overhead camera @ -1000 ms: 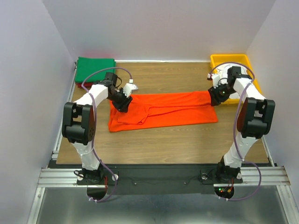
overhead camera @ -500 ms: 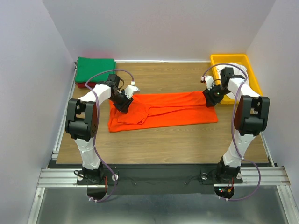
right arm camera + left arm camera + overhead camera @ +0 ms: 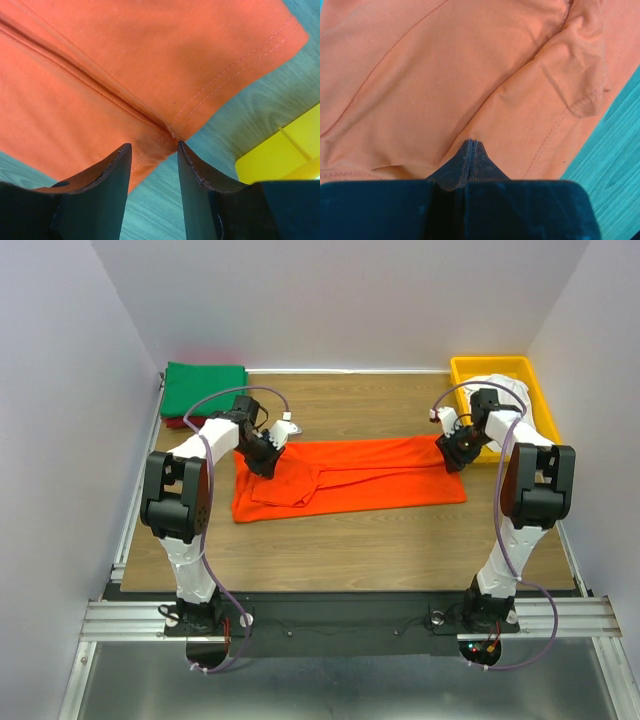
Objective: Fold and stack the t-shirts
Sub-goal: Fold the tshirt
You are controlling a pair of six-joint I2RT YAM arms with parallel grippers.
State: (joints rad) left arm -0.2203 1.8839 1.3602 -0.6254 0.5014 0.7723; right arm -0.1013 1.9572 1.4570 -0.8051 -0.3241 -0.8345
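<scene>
The left gripper's fingers [image 3: 462, 165] are pressing flat together with no gap between them. Their tips are sitting on the orange t-shirt [image 3: 370, 475], where creases are running into them, so they appear to be pinching a thin fold of cloth. The right gripper's fingers [image 3: 115, 170] are standing apart. They are straddling a stitched hem of the same shirt without touching it, with bare wood and a yellow edge just beyond.

From above, the left gripper [image 3: 265, 462] is working on the folded sleeve, in from the left end of the shirt, and the right gripper [image 3: 450, 455] is hovering over the middle of its right end. The shirt is lying as a long band across the middle of the desk [image 3: 350, 540], already doubled along its length, with a sleeve fold showing toward the left end. A folded green t-shirt [image 3: 205, 388] is resting in the far left corner of the desk. A yellow tray [image 3: 490, 362] is sitting in the far right corner with a white t-shirt [image 3: 505, 390] bunched inside.

The step in hand looks like taking the sleeve fold and the middle of the right end of the orange shirt for another fold. The next move is probably asking the right fingers to drop onto the hem and close. The left fingers would then be opening again.
</scene>
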